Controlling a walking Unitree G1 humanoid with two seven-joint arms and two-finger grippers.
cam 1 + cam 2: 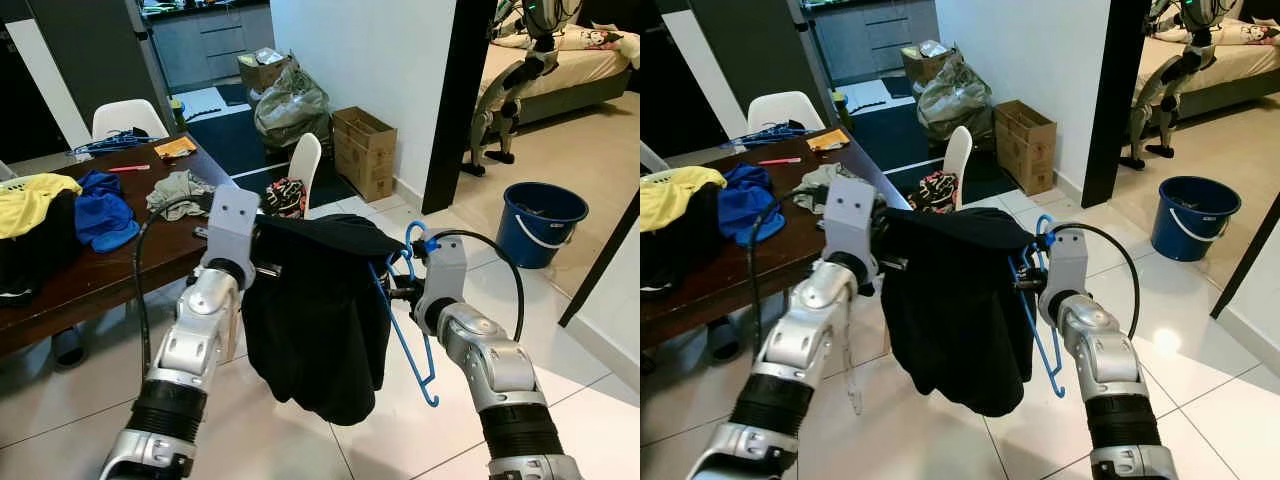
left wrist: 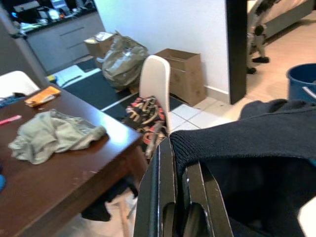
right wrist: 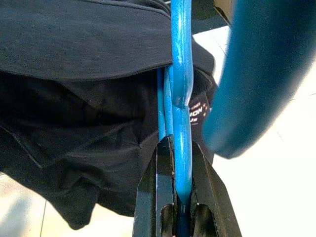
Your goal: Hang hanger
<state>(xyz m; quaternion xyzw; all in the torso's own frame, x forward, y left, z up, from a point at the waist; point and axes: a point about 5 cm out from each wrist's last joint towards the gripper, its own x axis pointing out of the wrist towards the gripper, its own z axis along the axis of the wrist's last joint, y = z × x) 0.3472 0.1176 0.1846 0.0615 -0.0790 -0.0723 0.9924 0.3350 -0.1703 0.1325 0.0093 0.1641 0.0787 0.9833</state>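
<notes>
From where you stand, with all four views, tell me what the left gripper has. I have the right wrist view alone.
Observer: The left gripper is shut on the black garment, pinching its upper edge.
Operator: Say what lies to the robot's left.
Observer: A dark wooden table with crumpled clothes on it.
Operator: Report the floor on the right.
Observer: A blue bucket stands on the tiles beyond the right gripper, which is shut on the blue hanger.
</notes>
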